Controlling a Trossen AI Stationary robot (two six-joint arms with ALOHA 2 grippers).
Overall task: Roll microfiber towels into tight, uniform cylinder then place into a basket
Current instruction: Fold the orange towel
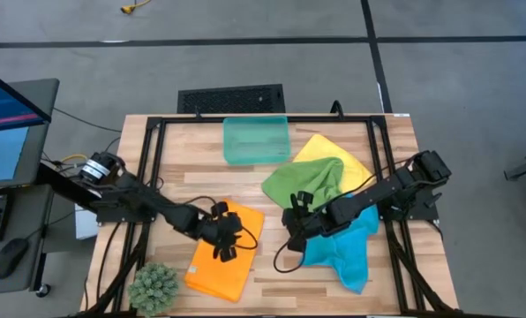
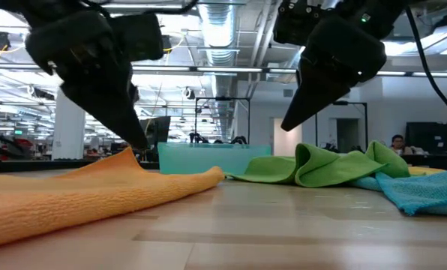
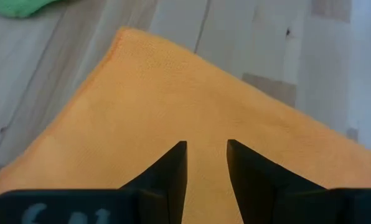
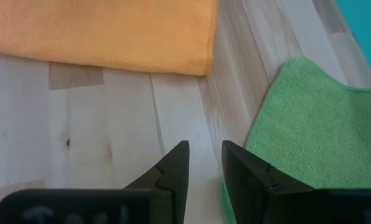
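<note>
The orange towel (image 1: 219,265) lies flat at the table's near left, folded into a rectangle. My left gripper (image 1: 226,237) stands over its far right part, slanting down, a little open, with the cloth (image 3: 173,93) showing through the gap. My right gripper (image 1: 294,228) hangs open over bare wood, beside the near edge of the green towel (image 4: 310,124). The green towel (image 1: 309,181) lies rumpled on the yellow towel (image 1: 329,150) and the blue towel (image 1: 347,256). The teal basket (image 1: 256,140) stands at the far middle. My left gripper has its fingertips (image 3: 180,149) over the orange towel's top face, near a raised corner (image 2: 130,154). Whether they touch the cloth I cannot tell. Nothing shows pinched between them.
A spiky green plant ball (image 1: 154,287) sits at the near left corner, beside the orange towel. Bare wood (image 1: 272,269) lies between the orange and blue towels. A black frame rail (image 1: 148,159) runs round the table's edges. A monitor and keyboard stand off the table's left.
</note>
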